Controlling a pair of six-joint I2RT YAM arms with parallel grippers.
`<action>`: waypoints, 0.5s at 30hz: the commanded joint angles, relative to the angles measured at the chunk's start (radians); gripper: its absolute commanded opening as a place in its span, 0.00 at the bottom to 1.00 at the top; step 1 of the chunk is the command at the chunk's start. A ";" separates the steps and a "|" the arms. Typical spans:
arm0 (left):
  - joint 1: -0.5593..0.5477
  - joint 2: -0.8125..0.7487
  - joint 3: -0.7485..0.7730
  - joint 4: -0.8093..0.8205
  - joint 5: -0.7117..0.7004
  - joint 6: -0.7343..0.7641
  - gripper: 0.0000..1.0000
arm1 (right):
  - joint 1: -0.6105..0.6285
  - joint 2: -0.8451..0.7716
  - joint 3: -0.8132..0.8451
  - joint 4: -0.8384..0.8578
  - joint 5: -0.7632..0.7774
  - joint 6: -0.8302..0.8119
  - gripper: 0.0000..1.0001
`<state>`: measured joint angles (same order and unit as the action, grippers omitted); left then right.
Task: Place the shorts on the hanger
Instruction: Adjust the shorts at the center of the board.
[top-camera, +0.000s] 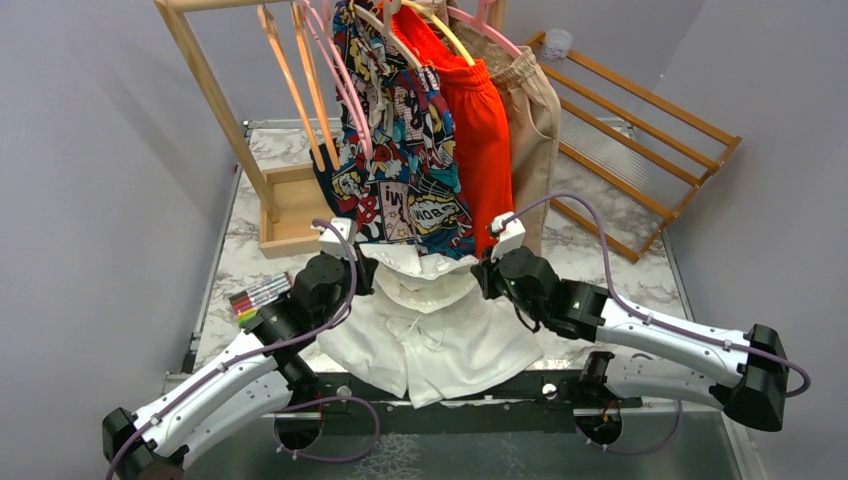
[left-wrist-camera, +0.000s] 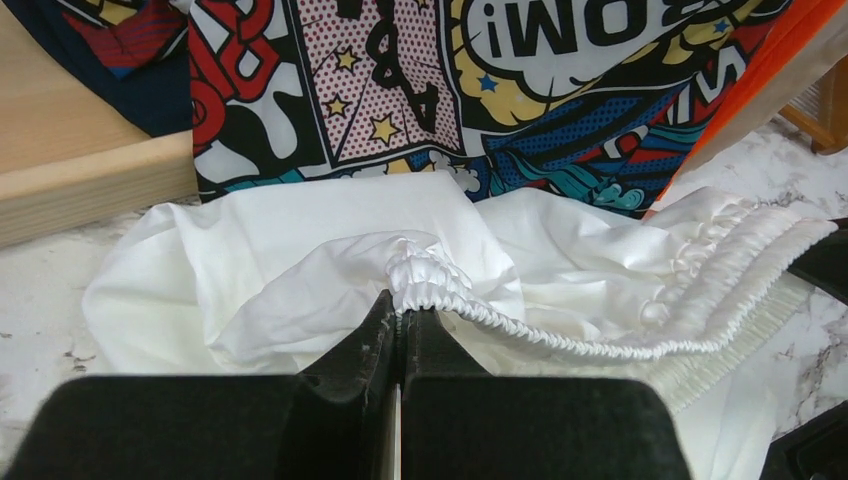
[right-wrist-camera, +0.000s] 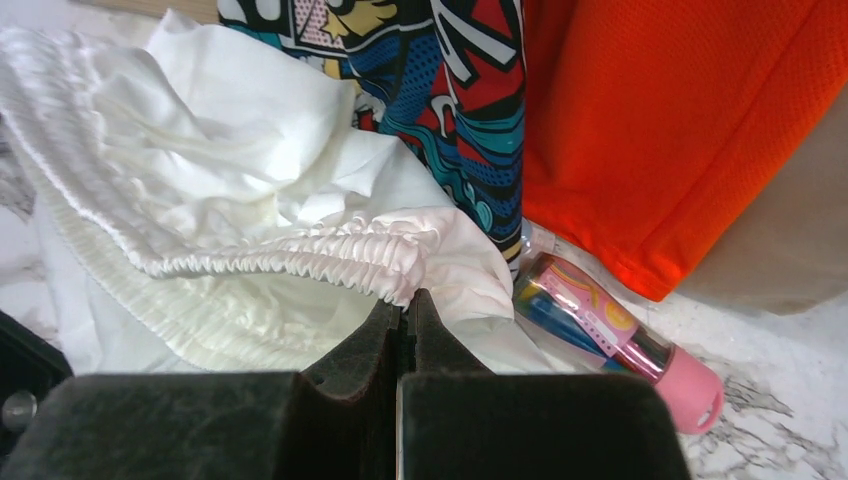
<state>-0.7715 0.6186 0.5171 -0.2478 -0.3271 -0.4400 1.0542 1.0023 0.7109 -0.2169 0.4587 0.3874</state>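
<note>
Left claw (left-wrist-camera: 400, 325) and right claw (right-wrist-camera: 403, 310) clenched on white shorts' (top-camera: 430, 340) waistband (left-wrist-camera: 560, 342), nine and three o'clock, spreading it. Pink hanger (top-camera: 350, 100) at twelve.

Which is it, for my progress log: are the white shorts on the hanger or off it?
Off. The shorts are held up over the table, their waistband pinched by the shut left gripper and right gripper.

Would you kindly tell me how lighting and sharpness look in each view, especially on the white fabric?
Top external: even, soft light, faint shadows; the shorts keep visible folds. Left wrist: waistband gathers crisp, the left pincer a dark mass with little detail. Right wrist: same for the right pincer; the orange-red shorts look strongly saturated.
</note>
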 joint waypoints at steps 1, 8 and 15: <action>0.003 0.035 -0.029 0.051 0.013 -0.072 0.00 | 0.001 -0.010 -0.030 0.079 -0.052 0.029 0.01; 0.003 0.045 -0.077 0.064 0.030 -0.125 0.00 | 0.000 -0.020 -0.115 0.090 -0.118 0.075 0.01; 0.002 0.073 -0.088 0.047 -0.045 -0.147 0.00 | 0.000 -0.040 -0.149 0.038 -0.094 0.150 0.01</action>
<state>-0.7715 0.6739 0.4332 -0.2195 -0.3222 -0.5564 1.0542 0.9859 0.5854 -0.1658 0.3676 0.4679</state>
